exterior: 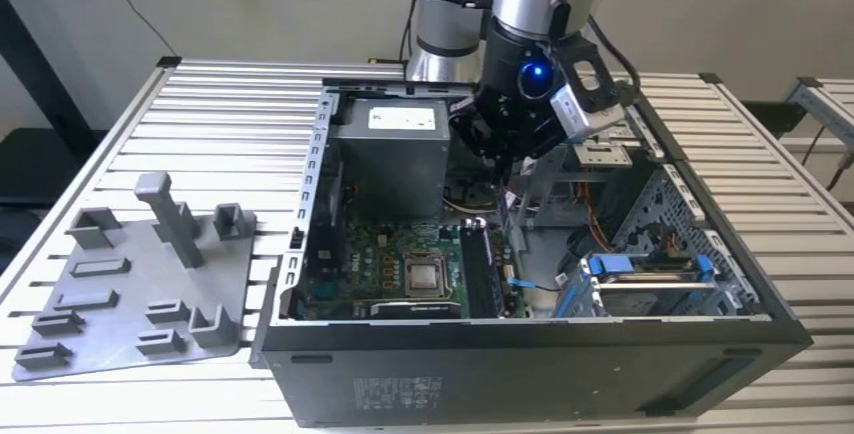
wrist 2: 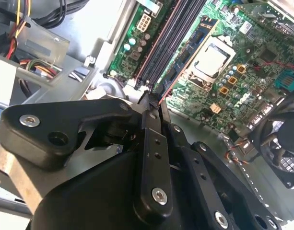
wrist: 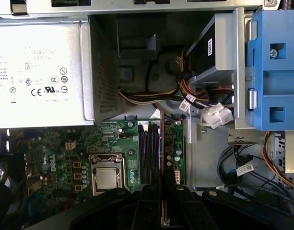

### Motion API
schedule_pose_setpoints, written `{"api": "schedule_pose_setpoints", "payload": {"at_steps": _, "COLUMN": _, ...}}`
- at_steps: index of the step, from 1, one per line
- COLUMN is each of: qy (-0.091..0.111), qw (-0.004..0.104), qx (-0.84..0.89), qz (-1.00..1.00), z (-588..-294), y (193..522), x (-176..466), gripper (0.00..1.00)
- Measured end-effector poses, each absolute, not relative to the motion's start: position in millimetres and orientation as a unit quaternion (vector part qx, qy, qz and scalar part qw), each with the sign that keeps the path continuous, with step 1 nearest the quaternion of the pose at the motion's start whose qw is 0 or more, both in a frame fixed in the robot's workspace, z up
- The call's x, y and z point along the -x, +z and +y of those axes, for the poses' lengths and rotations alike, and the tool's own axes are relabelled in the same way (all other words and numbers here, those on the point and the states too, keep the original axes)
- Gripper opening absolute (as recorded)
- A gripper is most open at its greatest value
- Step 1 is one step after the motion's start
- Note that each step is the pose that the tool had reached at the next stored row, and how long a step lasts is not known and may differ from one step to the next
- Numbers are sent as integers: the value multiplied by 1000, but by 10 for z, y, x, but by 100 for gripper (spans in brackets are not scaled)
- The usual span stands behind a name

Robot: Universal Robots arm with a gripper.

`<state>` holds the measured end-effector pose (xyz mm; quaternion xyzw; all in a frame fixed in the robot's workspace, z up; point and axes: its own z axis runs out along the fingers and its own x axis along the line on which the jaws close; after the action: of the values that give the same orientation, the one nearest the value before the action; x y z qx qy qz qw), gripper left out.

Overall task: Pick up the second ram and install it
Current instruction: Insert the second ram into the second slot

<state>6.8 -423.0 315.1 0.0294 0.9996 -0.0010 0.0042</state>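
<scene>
Now, big to small:
Table: a ribbed metal table (exterior: 120, 114) holds everything.
Case: an open computer case (exterior: 534, 354) lies on its side, mid-table, reaching the near edge.
Tray: a grey tray (exterior: 120, 284) of posts sits by the table's edge on the exterior view's left.
Board: the green board (exterior: 387, 254) covers part of the case floor.
Slots: long dark slots (wrist: 149, 153) run beside the chip (wrist: 107, 178).
Pincer: the gripper (wrist 2: 154, 103) hangs inside the case, right over the slots.
Grip: its fingers are closed on the ram (wrist 2: 153, 97), a thin dark strip.
Ram: held on edge between the fingertips, just above the slots, not seated yet.
Line-up: the ram's long side runs the same way as the slots, straight below the fingertips.
</scene>
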Motion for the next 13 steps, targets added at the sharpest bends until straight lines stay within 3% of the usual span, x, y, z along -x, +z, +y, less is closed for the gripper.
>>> {"api": "schedule_pose_setpoints", "payload": {"at_steps": 13, "qy": 1, "qw": 4, "qx": -4, "qz": 1000, "z": -4345, "y": 3024, "x": 16, "gripper": 14}}
